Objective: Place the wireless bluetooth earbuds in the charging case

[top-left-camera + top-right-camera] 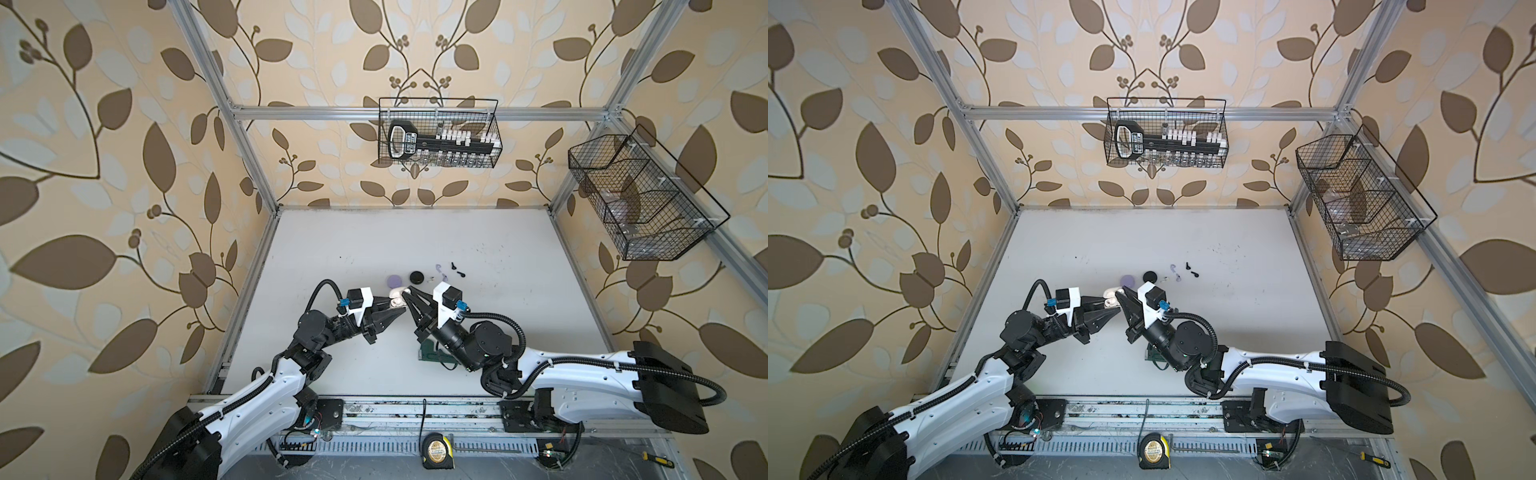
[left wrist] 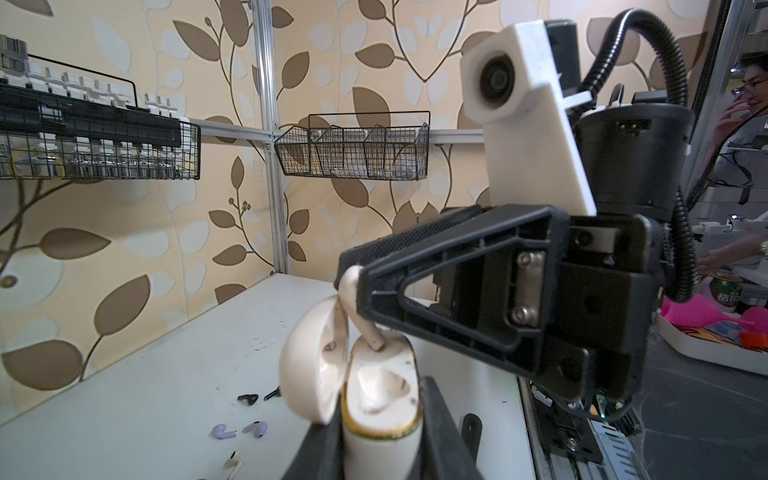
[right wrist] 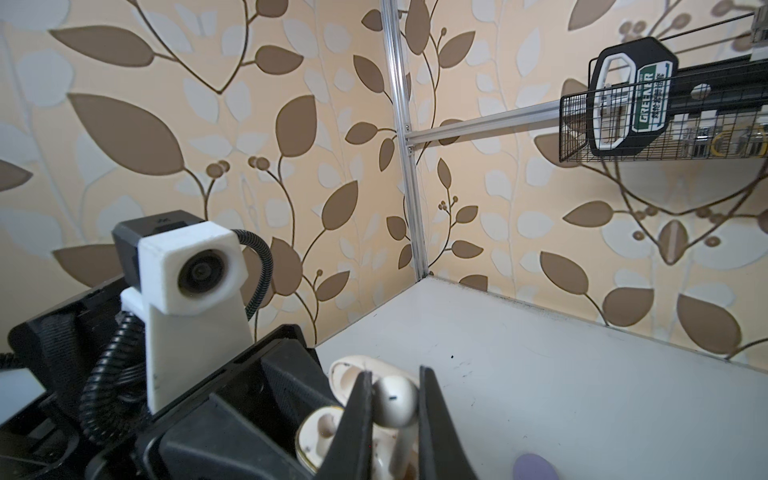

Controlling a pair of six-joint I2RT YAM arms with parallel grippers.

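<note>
My left gripper (image 2: 380, 440) is shut on the body of a white charging case (image 2: 382, 411), held above the table with its lid (image 2: 311, 365) swung open. My right gripper (image 3: 395, 390) is shut on a white earbud (image 3: 395, 401); the earbud's stem (image 2: 372, 336) dips into a slot of the case. In both top views the two grippers (image 1: 397, 309) (image 1: 409, 294) meet at the table's middle. On the table beyond lie two lavender earbuds (image 2: 224, 432), two black earbuds (image 2: 248, 398) and another white earbud (image 2: 235, 461).
A lavender case (image 1: 394, 281) and a black case (image 1: 416, 276) sit shut just behind the grippers. Wire baskets hang on the back wall (image 1: 438, 133) and the right wall (image 1: 640, 199). A green object (image 1: 432, 353) lies under the right arm.
</note>
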